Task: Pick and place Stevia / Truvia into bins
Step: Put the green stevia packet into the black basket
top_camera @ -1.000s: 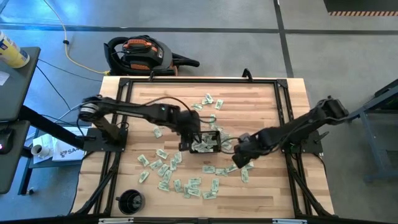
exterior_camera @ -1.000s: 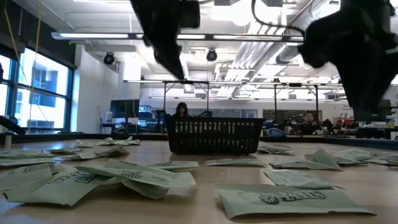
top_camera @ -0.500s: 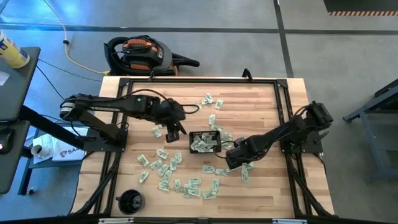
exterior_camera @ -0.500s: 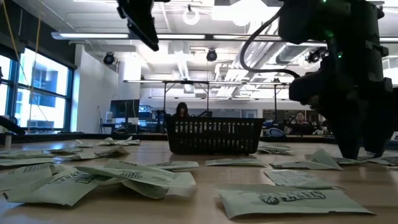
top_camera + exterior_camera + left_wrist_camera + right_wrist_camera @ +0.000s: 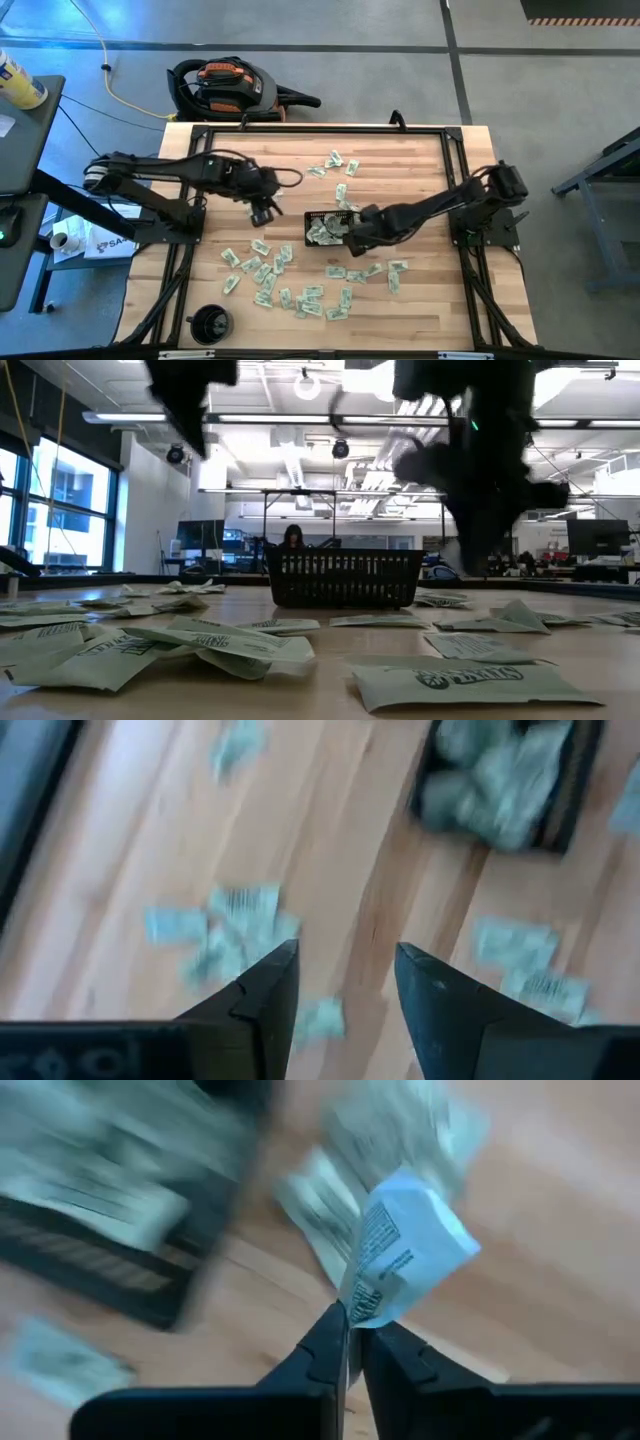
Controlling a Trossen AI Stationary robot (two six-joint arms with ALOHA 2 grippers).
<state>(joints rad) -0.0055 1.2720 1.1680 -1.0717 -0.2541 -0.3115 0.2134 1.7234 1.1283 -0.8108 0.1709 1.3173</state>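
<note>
We see the right tool point(image 5: 348, 1342) pinched tight on 1 pale green-and-white paper sachet point(image 5: 405, 1245), which stands up from the fingertips point(image 5: 330, 1342) with a barcode and lines of small print too fine for us to read. In the high view this right tool point(image 5: 357, 229) sits just beside the right wall of the small black rectangular mesh tray point(image 5: 349, 216), which lies near the middle of the light wooden desk point(image 5: 420, 175) and already holds a heap of sachets.

The left tool point(image 5: 345, 985) has its 2 dark fingers point(image 5: 265, 990) standing apart with nothing between them. From above, we find it point(image 5: 263, 211) left of the tray, over bare wood, with 1 loose sachet point(image 5: 254, 213) just beside it.

Dozens more loose pale green sachets point(image 5: 262, 272) lie scattered on the desk, most in front of the tray and to its left, and a smaller cluster point(image 5: 337, 163) lies behind it. In the low view the nearest sachet point(image 5: 460, 682) carries a printed word in green capitals that looks like "STEVIA", though we cannot read it with certainty. The tray point(image 5: 345, 578) stands level behind it.

A round black cup-like object point(image 5: 210, 322) sits at the desk's front left corner. On the floor beyond the desk lies an orange and black vacuum cleaner point(image 5: 224, 84).
</note>
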